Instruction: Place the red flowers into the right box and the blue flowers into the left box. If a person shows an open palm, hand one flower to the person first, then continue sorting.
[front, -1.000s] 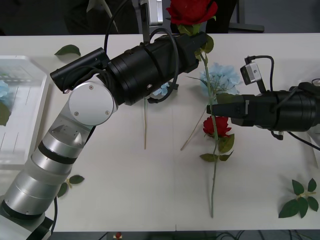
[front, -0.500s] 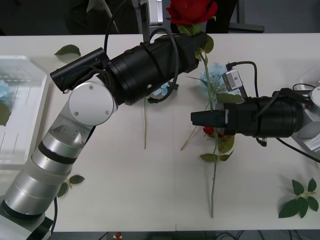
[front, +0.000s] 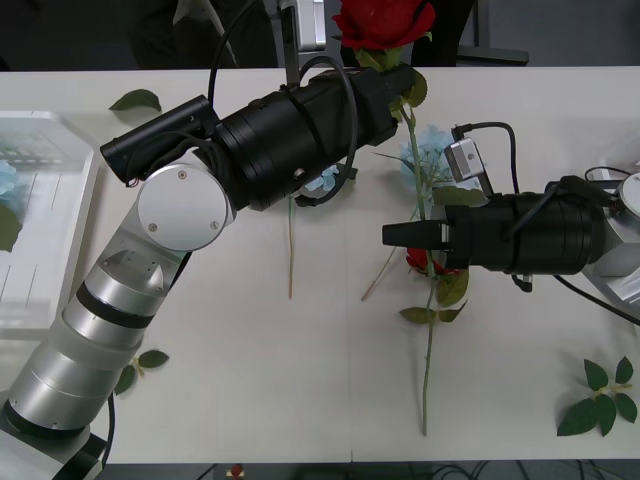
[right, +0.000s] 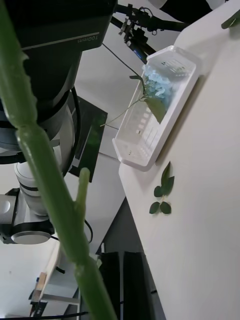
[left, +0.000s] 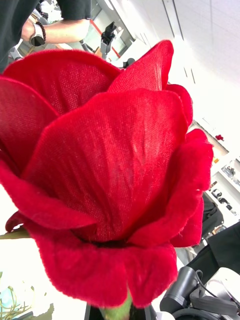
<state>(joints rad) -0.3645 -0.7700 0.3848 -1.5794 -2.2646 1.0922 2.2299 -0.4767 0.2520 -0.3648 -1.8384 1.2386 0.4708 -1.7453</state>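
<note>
Holding one red rose (front: 383, 20) just beneath its bloom, your left gripper (front: 392, 85) is lifting it past the far table (front: 300, 380) edge, apparently offering it, while your right gripper (front: 400, 234) is crossing that rose's hanging stem, finger spacing indiscernible.

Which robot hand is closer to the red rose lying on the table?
Right. The right gripper hovers just above the rose on the table, while the left gripper is farther back, holding another red rose up by its stem.
</note>
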